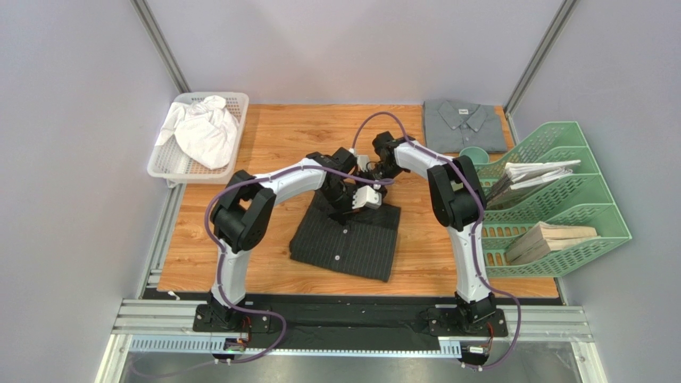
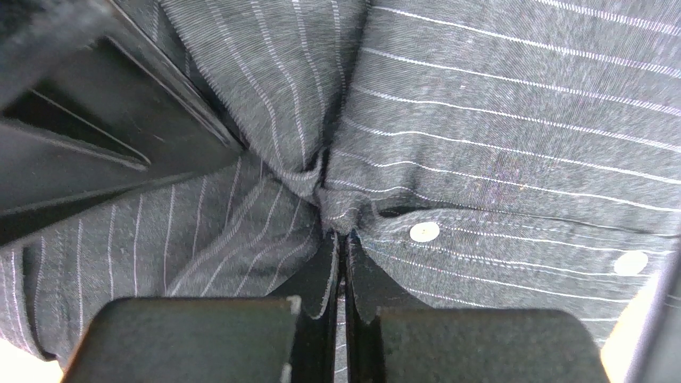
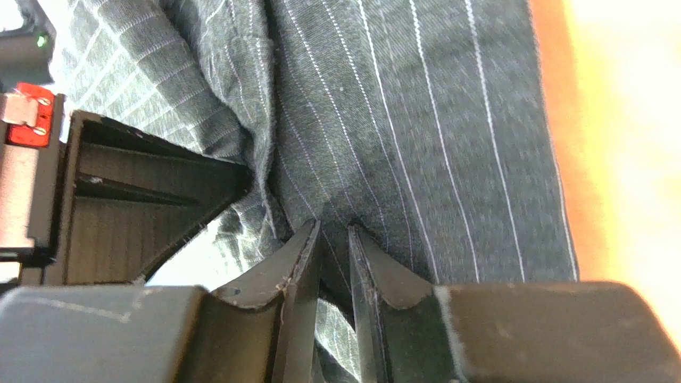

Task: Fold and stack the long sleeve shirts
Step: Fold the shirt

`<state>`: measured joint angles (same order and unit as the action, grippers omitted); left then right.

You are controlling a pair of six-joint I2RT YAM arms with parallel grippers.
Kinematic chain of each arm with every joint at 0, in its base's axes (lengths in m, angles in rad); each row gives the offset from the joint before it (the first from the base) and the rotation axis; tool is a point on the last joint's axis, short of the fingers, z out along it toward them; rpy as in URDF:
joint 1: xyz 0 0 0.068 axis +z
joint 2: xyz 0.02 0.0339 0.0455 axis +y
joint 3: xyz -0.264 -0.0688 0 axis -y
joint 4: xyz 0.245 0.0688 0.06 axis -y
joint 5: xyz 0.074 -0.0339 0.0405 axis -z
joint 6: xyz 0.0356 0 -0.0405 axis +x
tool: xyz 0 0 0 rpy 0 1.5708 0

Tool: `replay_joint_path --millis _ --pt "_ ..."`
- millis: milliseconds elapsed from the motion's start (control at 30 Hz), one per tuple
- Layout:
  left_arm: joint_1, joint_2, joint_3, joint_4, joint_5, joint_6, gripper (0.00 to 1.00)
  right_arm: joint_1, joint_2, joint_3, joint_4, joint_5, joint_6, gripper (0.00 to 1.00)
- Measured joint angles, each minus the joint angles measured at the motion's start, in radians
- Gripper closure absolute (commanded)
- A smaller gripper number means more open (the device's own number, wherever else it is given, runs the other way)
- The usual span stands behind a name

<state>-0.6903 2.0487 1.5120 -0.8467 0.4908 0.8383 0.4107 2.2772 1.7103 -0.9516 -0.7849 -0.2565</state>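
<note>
Black pinstriped shirt [image 1: 345, 239] lies partly folded in the middle of the bench [image 1: 280, 136]; left claw [image 2: 342, 238] clamps tight on cloth at its far edge and right claw is part open there. Once both grip, lifting them together and level should keep that edge straight. Grey shirt [image 1: 465, 125] sits folded at the far right corner.

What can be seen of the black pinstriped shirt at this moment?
The black pinstriped shirt is soft dark cloth with thin pale stripes and small white buttons. It lies folded into a rough rectangle, slightly skewed, on the wooden table. At its far edge the left gripper is shut on a bunched pinch of its cloth and the right gripper is part open.
</note>
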Motion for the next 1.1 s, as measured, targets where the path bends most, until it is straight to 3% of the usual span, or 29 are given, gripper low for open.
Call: replay_joint_path --millis 233,467,533,567,800,900,1000,1100 --pt "-0.035 -0.124 -0.105 -0.044 0.052 -0.059 0.73 0.034 -0.061 -0.084 -0.015 -0.010 0.010 0.68" --pt "-0.028 -0.196 -0.090 -0.080 0.106 -0.070 0.50 -0.004 -0.069 0.060 -0.088 -0.018 0.018 0.67" --pt "-0.027 -0.194 -0.082 -0.088 0.111 -0.060 0.49 -0.013 -0.072 0.097 -0.103 -0.017 0.016 0.67" --pt "-0.027 -0.193 -0.078 -0.094 0.112 -0.056 0.34 -0.017 -0.072 0.111 -0.110 -0.016 0.016 0.67" --pt "-0.027 -0.109 -0.011 -0.120 0.119 -0.019 0.33 -0.020 -0.042 0.161 -0.134 -0.004 0.016 0.68" --pt "-0.027 -0.066 -0.002 -0.126 0.117 -0.011 0.37 -0.020 -0.003 0.176 -0.129 0.000 0.017 0.69" --pt "-0.027 -0.034 0.002 -0.138 0.118 0.002 0.44 -0.018 0.027 0.175 -0.129 0.009 0.016 0.70" --pt "-0.027 -0.027 0.002 -0.154 0.122 0.014 0.61 -0.014 0.044 0.173 -0.128 0.027 0.010 0.72"
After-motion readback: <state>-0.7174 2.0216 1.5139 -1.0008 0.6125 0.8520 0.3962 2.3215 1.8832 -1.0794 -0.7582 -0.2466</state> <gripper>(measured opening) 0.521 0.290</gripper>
